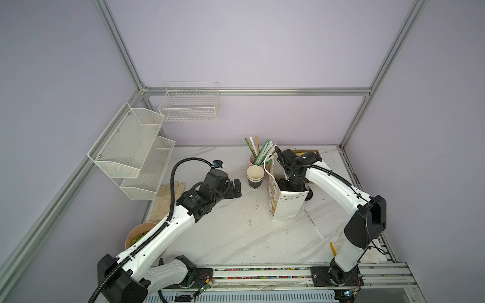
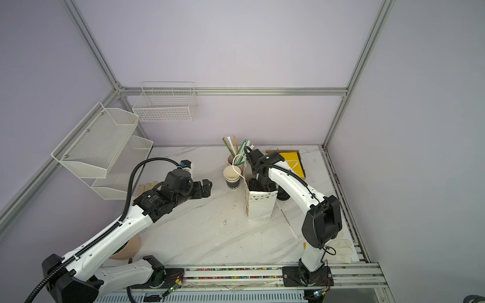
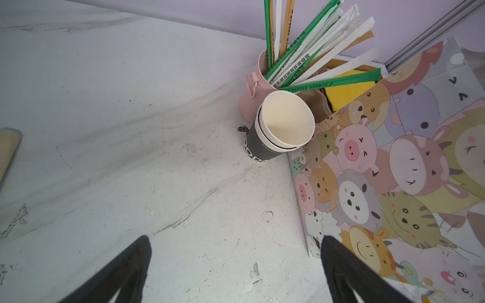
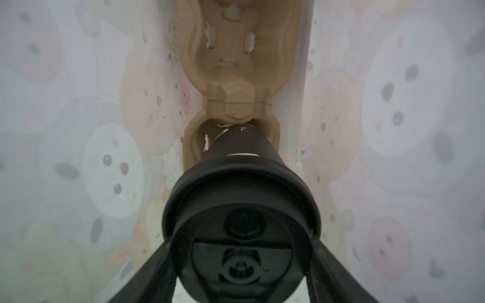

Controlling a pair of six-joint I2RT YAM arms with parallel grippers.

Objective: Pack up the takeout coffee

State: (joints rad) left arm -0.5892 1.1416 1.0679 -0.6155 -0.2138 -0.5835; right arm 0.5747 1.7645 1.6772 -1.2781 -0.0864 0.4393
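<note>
Inside paper bag (image 1: 287,207), right tool (image 4: 241,241) gripping lidded takeout coffee (image 4: 241,154)

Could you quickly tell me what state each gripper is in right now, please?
Left gripper: open, holding nothing.
Right gripper: closed on the takeout coffee, inside the paper bag.

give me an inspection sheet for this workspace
surface: marble tabletop, scuffed and stained
job's things: lidded black coffee cup inside paper bag, its base at a pulp carrier pocket
clutter: cup stack, pink straw holder, gloves, bowl of greens, yellow pad
grippers: left gripper open, empty, above the table; right gripper closed on the cup's lid, down in the bag
cables: corrugated conduit loops over the left arm; thin wires at the arm bases
surroundings: mesh shelves, wire basket, aluminium frame, lilac walls
</note>
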